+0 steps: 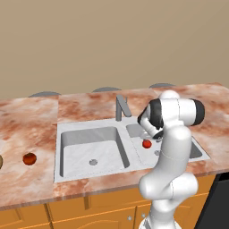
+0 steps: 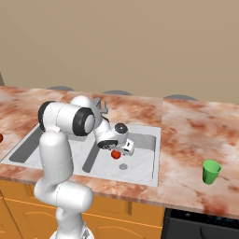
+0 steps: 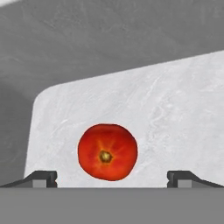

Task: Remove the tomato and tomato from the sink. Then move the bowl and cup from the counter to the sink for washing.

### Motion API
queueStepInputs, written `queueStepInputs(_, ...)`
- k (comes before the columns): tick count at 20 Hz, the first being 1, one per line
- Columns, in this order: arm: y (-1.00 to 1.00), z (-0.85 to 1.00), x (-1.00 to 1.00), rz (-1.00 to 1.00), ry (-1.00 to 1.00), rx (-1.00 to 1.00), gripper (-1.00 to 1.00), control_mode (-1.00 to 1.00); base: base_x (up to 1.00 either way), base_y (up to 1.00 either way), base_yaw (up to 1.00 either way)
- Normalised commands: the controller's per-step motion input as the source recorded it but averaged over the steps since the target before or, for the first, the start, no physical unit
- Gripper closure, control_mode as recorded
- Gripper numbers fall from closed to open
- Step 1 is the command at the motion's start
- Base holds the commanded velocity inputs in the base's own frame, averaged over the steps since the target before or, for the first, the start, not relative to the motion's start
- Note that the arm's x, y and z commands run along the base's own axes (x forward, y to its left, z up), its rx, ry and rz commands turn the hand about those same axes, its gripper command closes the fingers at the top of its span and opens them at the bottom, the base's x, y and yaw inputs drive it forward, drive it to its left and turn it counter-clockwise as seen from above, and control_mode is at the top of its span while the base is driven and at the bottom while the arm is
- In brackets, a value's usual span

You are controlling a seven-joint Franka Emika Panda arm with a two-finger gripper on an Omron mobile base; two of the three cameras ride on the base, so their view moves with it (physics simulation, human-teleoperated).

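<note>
in the right basin of the sink (image 1: 62, 129), your claw (image 3: 111, 177) hangs spread wide over the tomato (image 3: 107, 152), which may roll away if one finger nudges it first.

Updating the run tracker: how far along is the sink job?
One tomato already sits on the counter left of the sink. In hand: the open claw is lined up on the second tomato in the right basin, not yet gripped. Left: lift that tomato out, then move the cup, which stands on the counter, and the bowl into the sink.
</note>
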Motion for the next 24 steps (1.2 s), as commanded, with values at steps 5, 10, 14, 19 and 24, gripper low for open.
queueStepInputs(5,0.15,0.0,-0.01,-0.02,0.0,0.0,-1.0,-1.0,0.0,0.0,0.0)
queueStepInputs(10,0.04,0.0,-0.05,-0.03,0.0,0.0,-1.0,-1.0,0.0,0.0,0.0)
queueStepInputs(14,0.0,-0.05,-0.06,-0.04,0.02,0.0,-1.0,-1.0,0.0,0.0,0.0)
queueStepInputs(19,0.0,-0.05,-0.03,-0.07,0.0,0.0,-1.0,-1.0,0.0,0.0,0.0)
queueStepInputs(24,0.02,-0.06,0.01,-0.01,0.0,0.0,-1.0,-1.0,0.0,0.0,0.0)
